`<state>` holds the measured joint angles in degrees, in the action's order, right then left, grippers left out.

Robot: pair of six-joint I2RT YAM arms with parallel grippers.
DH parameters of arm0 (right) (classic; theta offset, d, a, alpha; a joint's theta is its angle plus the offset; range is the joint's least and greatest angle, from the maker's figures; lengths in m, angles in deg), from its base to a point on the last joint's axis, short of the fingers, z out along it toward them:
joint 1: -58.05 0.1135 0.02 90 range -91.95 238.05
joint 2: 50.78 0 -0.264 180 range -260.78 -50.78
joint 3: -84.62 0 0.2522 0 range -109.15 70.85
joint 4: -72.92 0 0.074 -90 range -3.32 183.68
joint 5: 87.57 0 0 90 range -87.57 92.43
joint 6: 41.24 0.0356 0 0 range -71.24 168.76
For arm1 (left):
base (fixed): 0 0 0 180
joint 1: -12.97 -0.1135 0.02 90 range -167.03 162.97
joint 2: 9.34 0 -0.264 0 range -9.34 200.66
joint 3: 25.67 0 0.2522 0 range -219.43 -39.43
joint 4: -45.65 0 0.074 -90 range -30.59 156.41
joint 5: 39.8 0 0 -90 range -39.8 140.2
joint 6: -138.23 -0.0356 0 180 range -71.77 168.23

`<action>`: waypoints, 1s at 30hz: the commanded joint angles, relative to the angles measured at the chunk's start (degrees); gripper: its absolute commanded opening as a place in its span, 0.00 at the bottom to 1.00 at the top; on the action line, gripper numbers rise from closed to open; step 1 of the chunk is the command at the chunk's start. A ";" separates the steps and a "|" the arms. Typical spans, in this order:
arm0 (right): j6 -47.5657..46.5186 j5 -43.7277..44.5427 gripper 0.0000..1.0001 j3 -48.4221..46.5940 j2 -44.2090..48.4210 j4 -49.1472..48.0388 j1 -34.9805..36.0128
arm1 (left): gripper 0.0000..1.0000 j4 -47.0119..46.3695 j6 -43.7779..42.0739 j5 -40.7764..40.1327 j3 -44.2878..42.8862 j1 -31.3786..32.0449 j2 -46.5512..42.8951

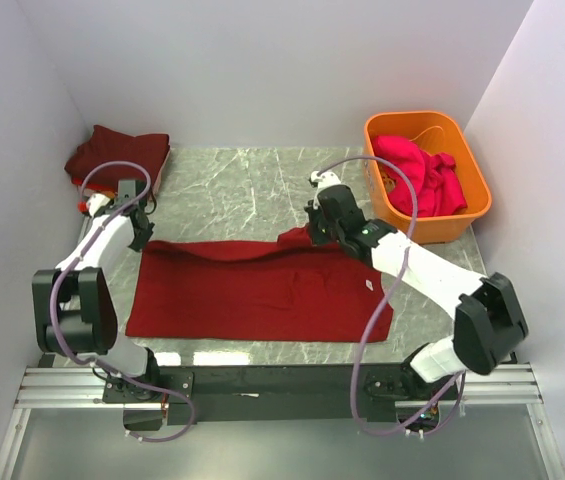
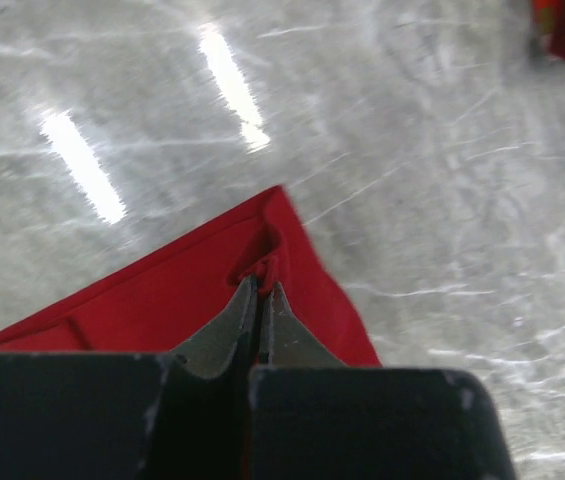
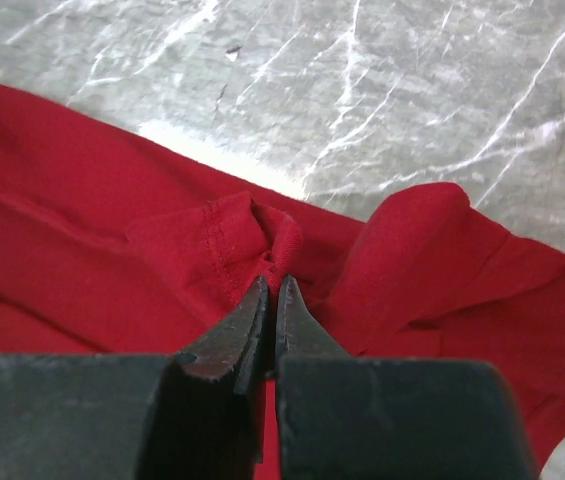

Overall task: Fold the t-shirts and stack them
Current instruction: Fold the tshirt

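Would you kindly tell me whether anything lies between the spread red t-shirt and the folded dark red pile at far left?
The left end effector does: otherwise only bare marble table separates the red t-shirt from the folded pile. The left end effector and right end effector pinch its far edge.

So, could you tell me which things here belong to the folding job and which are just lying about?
Job: spread red t-shirt, left end effector, right end effector, folded dark red t-shirt, pink t-shirt, orange tub, marble table.
Lying about: nothing visible.
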<state>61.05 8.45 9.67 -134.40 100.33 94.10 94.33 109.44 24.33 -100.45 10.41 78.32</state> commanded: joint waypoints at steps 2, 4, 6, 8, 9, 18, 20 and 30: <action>3.52 2.41 0.00 3.00 5.12 0.15 1.39 | 0.01 1.03 1.89 -2.96 3.09 0.11 -5.03; 4.93 3.29 0.00 3.97 6.09 0.59 2.09 | 0.01 0.51 1.98 -2.87 4.93 0.11 -6.35; 6.50 3.29 0.00 5.72 7.50 0.85 2.79 | 0.01 0.07 2.07 -2.52 6.34 0.11 -7.41; 7.74 4.17 0.00 7.56 8.72 1.29 4.28 | 0.01 -0.11 2.25 -2.61 7.92 0.11 -7.68; 8.79 4.78 0.00 8.27 9.08 1.38 4.81 | 0.01 -0.20 2.33 -2.43 8.97 0.11 -7.76; 25.04 9.63 0.04 21.36 12.42 -0.72 12.80 | 0.22 4.44 6.99 -4.80 13.99 0.02 -9.43; 28.21 8.49 0.11 24.87 13.56 -1.61 15.87 | 0.40 6.82 9.44 -6.64 14.08 0.11 -10.22; 27.01 18.57 0.72 18.13 19.10 6.30 18.18 | 0.99 10.27 11.05 -4.30 10.21 0.19 -21.99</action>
<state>89.07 19.07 33.25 -117.11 105.42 112.42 105.85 121.06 18.43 -87.59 10.43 59.48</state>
